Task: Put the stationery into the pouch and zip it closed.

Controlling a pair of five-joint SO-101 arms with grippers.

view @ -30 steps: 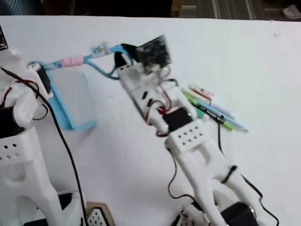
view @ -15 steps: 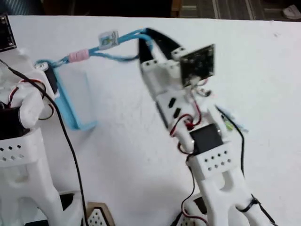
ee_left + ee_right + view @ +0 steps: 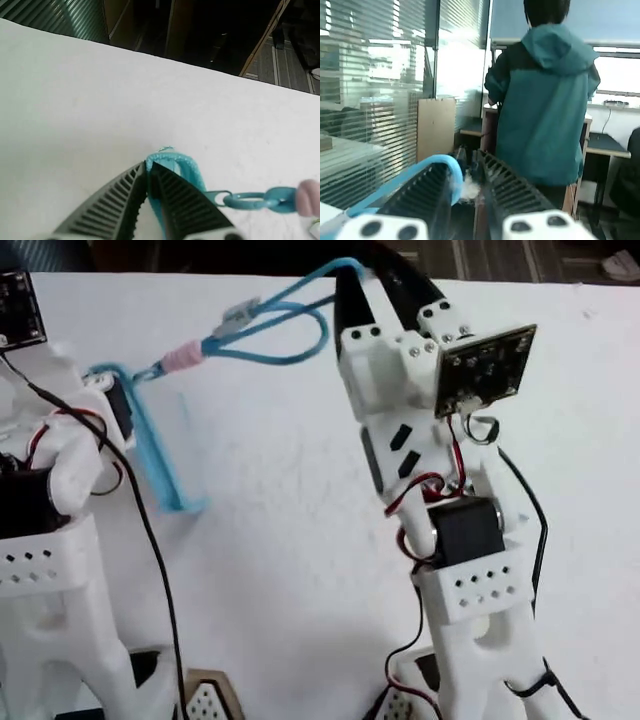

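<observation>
At nine o'clock on the white table (image 3: 300,540), seen from the high view, our left gripper (image 3: 118,400) is clenched on one end of the flat light-blue fabric pouch with a brighter blue border (image 3: 158,458). From that grip the border runs toward five o'clock and down to the tabletop, so the pouch looks tipped up rather than lying flat. In the left wrist view the ribbed black jaws of this gripper (image 3: 148,169) meet on the pouch's blue edge (image 3: 172,162). Just beside them a blue plastic ring clasp (image 3: 250,201) leads to a pink cylindrical bead (image 3: 307,196).

From the pouch's gripped end a thin blue cord loop (image 3: 290,361) stretches toward one o'clock. It passes the pink bead (image 3: 183,358) and a small pale tag (image 3: 238,316) on the way.

Up at twelve o'clock our right gripper (image 3: 365,275) is raised well above the table and grasps the far end of that loop. In the right wrist view its jaws (image 3: 470,157) stand nearly together, and the blue cord (image 3: 440,162) curves over one jaw and into the narrow gap.
</observation>
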